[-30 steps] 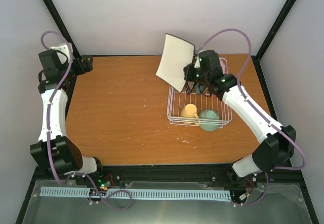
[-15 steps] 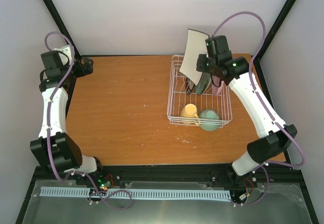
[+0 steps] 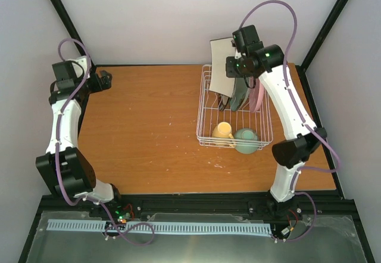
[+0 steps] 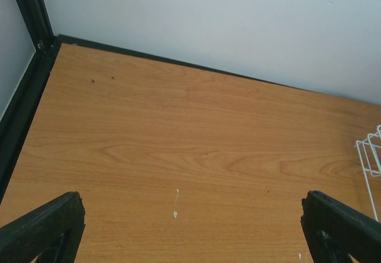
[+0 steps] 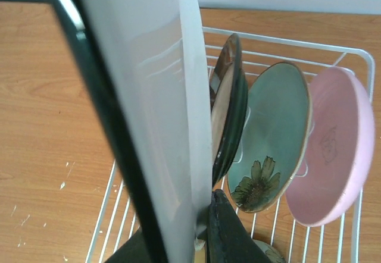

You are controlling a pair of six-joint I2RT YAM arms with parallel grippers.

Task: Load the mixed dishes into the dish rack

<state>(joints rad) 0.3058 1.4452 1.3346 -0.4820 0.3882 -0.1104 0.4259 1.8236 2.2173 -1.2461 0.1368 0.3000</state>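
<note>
Left hand (image 4: 191,212) spread wide; right hand (image 3: 232,69) clamped tight, its arm reared upright.

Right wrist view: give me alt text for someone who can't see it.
The right gripper holds a white square plate edge-on over the dish rack. Beside it, a dark-rimmed cream plate, a mint-green plate and a pink plate stand on edge in the rack.

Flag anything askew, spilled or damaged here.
Nothing spilled or broken. The white square plate is clamped in the right gripper at the dish rack's far-left corner, beside the dark-rimmed cream plate, mint-green plate and pink plate; whether it is seated is unclear. Small white specks mark the table.
</note>
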